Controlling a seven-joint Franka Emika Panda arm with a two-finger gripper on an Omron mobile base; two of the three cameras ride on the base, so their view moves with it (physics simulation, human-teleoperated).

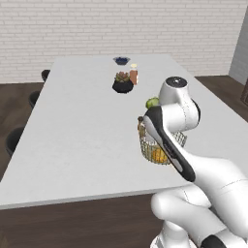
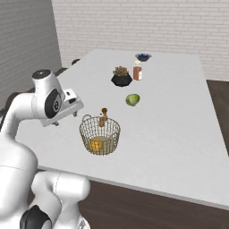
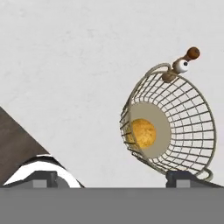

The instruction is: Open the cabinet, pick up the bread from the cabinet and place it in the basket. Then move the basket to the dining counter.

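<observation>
Basket (image 2: 100, 134) with bread (image 2: 95, 145) on white dining counter (image 2: 179, 134) before brick wall (image 2: 134, 22); pincer (image 3: 111, 179) wide, empty.

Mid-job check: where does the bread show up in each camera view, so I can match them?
Left base view: the bread sits lower right, inside the basket, partly behind the arm.
Right base view: lower centre-left, on the basket floor.
Hand view: right of centre.
Shared landmark: the basket's wire mesh around it.

Long white dining counter (image 2: 179, 134) on a dark base. Near edge: wire basket (image 2: 100, 134), a small brown pepper mill (image 2: 103, 117) just behind. Farther along: green round fruit (image 2: 132, 99), black plant pot (image 2: 121, 78), orange-brown jar (image 2: 137, 71), dark bowl (image 2: 143, 57) at far end.
</observation>
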